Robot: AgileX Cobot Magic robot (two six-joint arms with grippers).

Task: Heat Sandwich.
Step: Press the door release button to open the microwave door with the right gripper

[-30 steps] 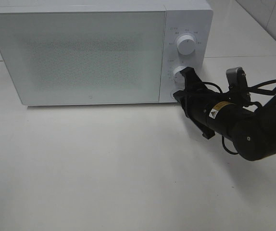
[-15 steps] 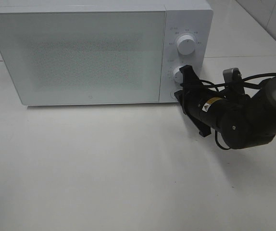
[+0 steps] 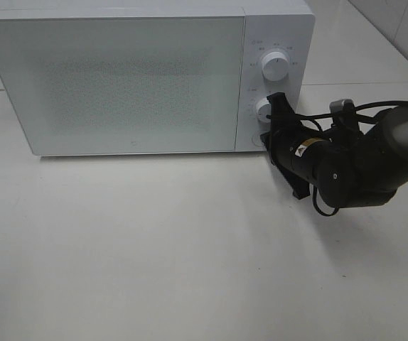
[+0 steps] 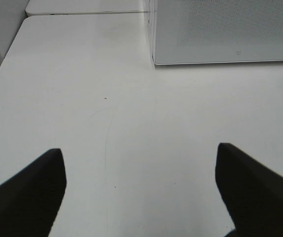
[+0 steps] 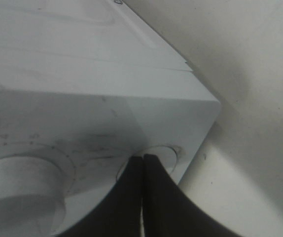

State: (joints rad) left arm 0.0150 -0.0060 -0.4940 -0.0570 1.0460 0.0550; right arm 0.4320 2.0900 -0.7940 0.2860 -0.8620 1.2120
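The white microwave (image 3: 119,78) stands at the back of the table with its door closed. The sandwich is out of view. My right gripper (image 3: 266,139) is shut, with its tips together on the round button (image 5: 157,154) at the panel's lower corner, just below the lower knob (image 3: 262,109). In the right wrist view the closed tips (image 5: 141,159) touch that button beside the lower knob (image 5: 18,180). My left gripper (image 4: 139,197) is open and empty over the bare table, its fingers (image 4: 28,192) wide apart, in front of the microwave's left corner (image 4: 156,59).
The upper knob (image 3: 275,66) sits above the lower one on the microwave's panel. The right arm (image 3: 360,163) and its cables lie low over the table to the right of the microwave. White table surface (image 3: 154,249) spreads in front.
The right arm has pulled in closer to the microwave and its wrist has turned a little, while the shut tips stay at the panel's lower button. The microwave door stays closed.
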